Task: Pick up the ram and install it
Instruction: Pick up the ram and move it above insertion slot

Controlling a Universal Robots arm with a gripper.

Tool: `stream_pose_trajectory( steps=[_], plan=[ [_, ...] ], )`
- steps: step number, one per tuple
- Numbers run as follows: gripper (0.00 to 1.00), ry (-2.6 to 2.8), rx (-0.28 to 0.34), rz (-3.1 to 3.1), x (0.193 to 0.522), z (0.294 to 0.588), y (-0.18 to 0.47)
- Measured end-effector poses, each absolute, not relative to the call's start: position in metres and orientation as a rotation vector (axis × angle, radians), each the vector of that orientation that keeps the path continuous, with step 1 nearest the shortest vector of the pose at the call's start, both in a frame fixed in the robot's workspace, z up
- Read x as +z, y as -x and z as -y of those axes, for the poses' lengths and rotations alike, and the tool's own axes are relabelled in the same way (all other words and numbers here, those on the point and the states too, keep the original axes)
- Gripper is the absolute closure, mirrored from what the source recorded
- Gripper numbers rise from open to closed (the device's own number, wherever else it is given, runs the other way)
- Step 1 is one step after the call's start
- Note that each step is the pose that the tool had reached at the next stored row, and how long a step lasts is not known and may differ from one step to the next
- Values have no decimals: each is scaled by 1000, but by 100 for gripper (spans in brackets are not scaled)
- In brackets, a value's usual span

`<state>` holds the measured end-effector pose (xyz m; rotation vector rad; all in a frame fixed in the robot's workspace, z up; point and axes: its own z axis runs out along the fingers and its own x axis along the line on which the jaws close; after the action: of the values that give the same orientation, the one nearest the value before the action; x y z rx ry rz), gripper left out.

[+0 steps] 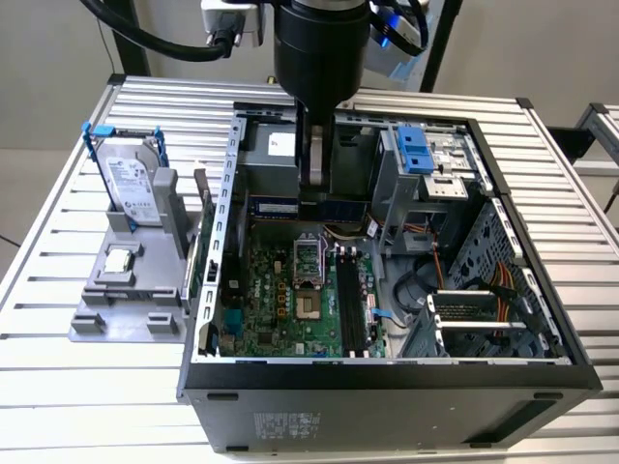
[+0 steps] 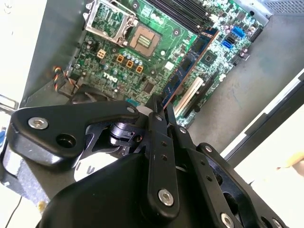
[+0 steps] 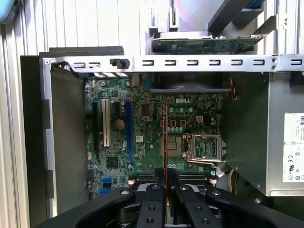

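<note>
While black jaws clamp it edge-on | thin flat ram (image 2: 188, 65) | above green motherboard (image 3: 142, 152)

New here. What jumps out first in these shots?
The open computer case on the slotted table, green motherboard exposed, arm reaching in from above. In the first wrist view the gripper is shut on the ram, held edge-on over the board. At the exterior view's left, a grey fixture carries a hard drive.
</note>
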<state>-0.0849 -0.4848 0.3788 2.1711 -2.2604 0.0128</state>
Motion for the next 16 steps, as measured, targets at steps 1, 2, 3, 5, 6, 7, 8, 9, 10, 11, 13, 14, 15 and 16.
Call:
stream_pose_trajectory(
  steps=[1,2,3,5,6,7,8,9,10,11,13,14,15,16],
  plan=[
    [100,-2171,13,2260,379,485,84],
    [100,-2171,13,2260,379,485,84],
    [100,-2171,13,2260,379,485,83],
    [100,-2171,13,2260,379,485,82],
    [100,-2171,13,2260,379,485,82],
    [100,-2171,13,2260,379,485,81],
    [100,-2171,13,2260,379,485,81],
    [100,-2171,13,2260,379,485,80],
    [100,-2171,13,2260,379,485,79],
    [100,-2171,13,2260,379,485,79],
    [100,-2171,13,2260,379,485,78],
    [100,-2171,13,2260,379,485,77],
    [100,-2171,13,2260,379,485,77],
    [100,-2171,13,2260,379,485,76]
  ],
)
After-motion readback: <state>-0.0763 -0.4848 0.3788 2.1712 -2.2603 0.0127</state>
